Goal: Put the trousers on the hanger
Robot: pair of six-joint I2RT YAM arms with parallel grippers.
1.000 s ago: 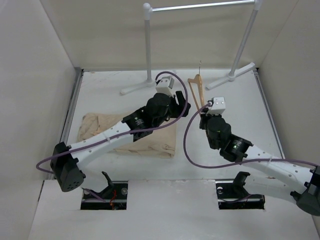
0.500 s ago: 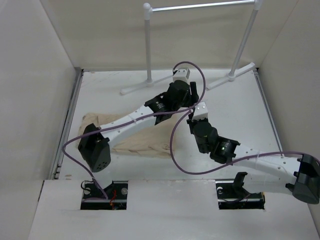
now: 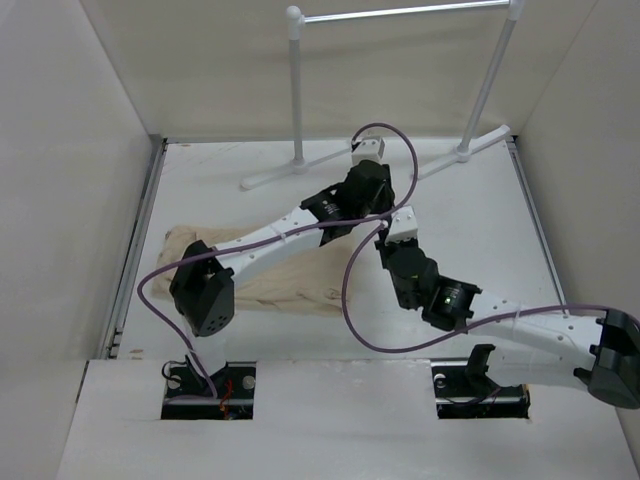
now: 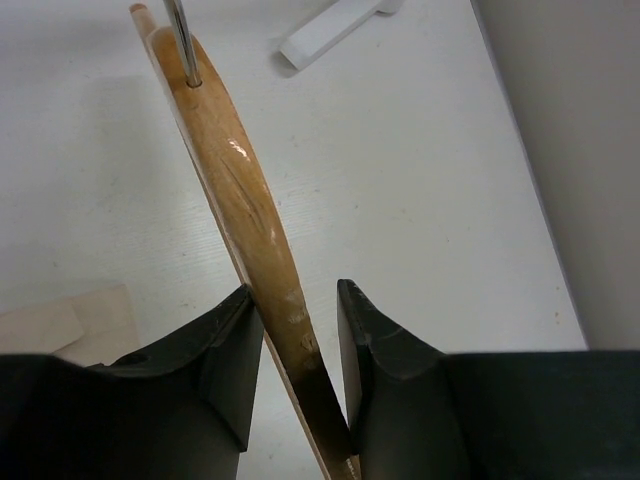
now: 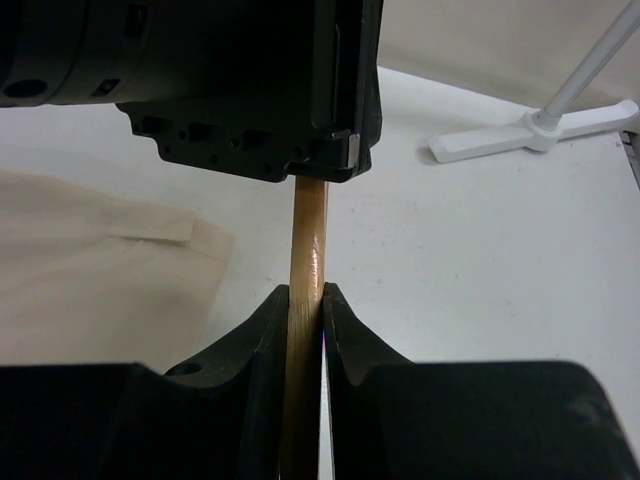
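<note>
Your trousers [image 3: 285, 290] are soft, tan cloth. They lie flat in a folded heap on the left half of the table. One end is close to the left edge, and they sit a bit nearer the front edge than the back. Your hanger [image 4: 250, 200] is smooth orange-brown wood with a thin metal hook [image 4: 180, 40] stuck in its curved part. It is over the middle of the table, to the right of the trousers. The right gripper [image 5: 305, 295] pinches its thin wooden bar.
</note>
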